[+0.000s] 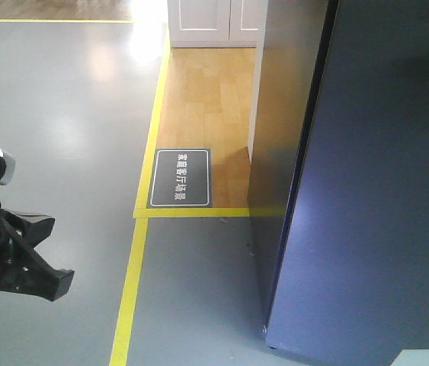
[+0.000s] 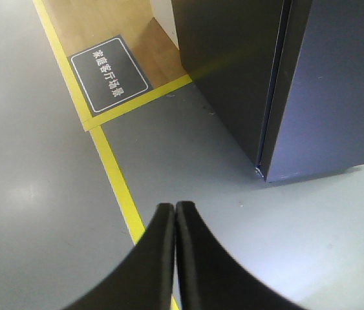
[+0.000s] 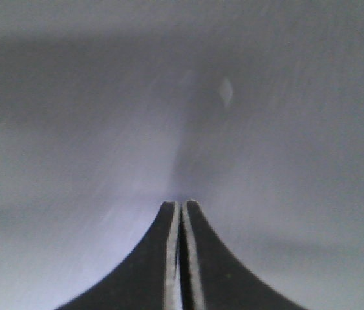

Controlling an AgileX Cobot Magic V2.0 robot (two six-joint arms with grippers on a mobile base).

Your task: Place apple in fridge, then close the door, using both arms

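grey floor [image 1: 62, 114] runs under everything you're looking at, split by a yellow tape line [image 1: 134, 274] with a patch of light wood flooring [image 1: 206, 99] beyond it.

start at your left gripper [image 2: 175, 210]: in its wrist view the two black fingers [image 2: 156, 258] are pressed together tip to tip, nothing between them, hanging over the grey floor right by the yellow tape. in the front view you can see the left arm [image 1: 8, 259] at the lower left edge, black with loose cable and a grey-white top part, well apart from the fridge.

your right gripper [image 3: 180, 205] is likewise closed up, its fingers meeting with only a thin pale seam between them and holding nothing. it faces a flat grey-violet surface (blurred; you cannot tell from this view what that surface is).

moving outward, the fridge [image 1: 283, 152] stands tall and dark grey on the right, and the door [image 1: 382, 191] is still partly open, its free side swung out from the fridge. its base corner rests on the grey floor, just past the yellow line.

a dark sign with white characters [image 1: 180, 178] lies flat on the wood, just inside the tape corner. white cabinet doors [image 1: 214, 19] show at the top.

you won't find the apple in any view.
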